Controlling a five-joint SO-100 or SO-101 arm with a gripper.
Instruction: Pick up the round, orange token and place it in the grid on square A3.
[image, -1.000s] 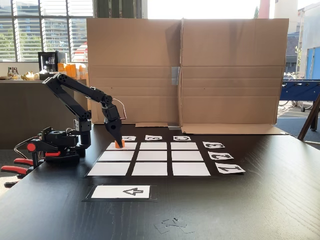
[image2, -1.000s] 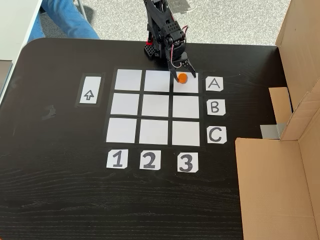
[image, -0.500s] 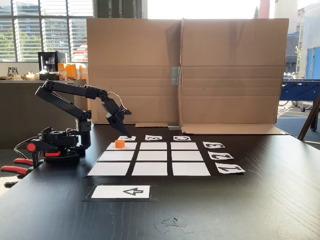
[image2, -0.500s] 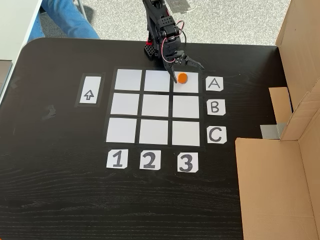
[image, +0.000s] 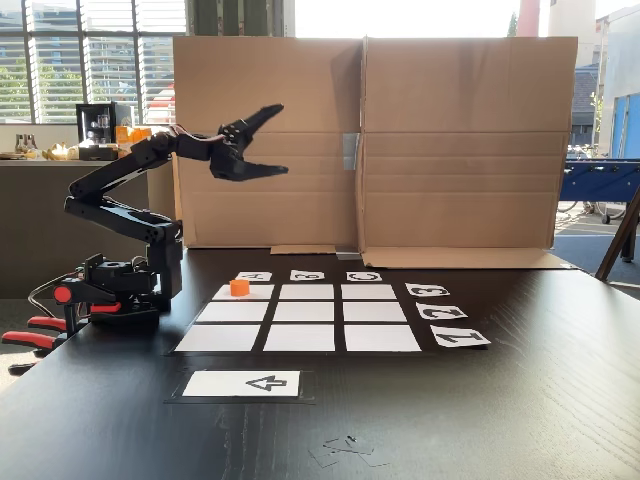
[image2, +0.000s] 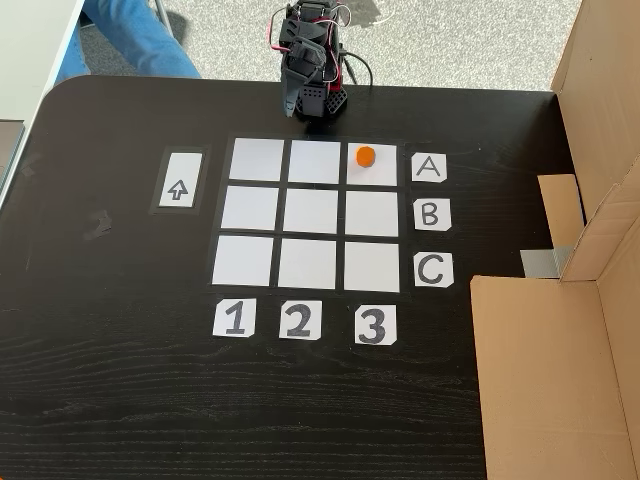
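Placement appears complete: the small bright orange cylindrical plastic token (image2: 365, 156) rests flat inside square A3 (image2: 374, 170), the white corner cell of the three-by-three white paper grid (image2: 311, 213), directly beside the white paper label A (image2: 429, 168) and toward the cell's outer edge. The black two-finger claw (image: 274, 140) stands raised high above the grid, jaws spread apart and holding nothing. Judged step: retreat after release. Next move calls only for folding the arm to rest clear of the grid on the dark wooden table (image2: 120, 380).
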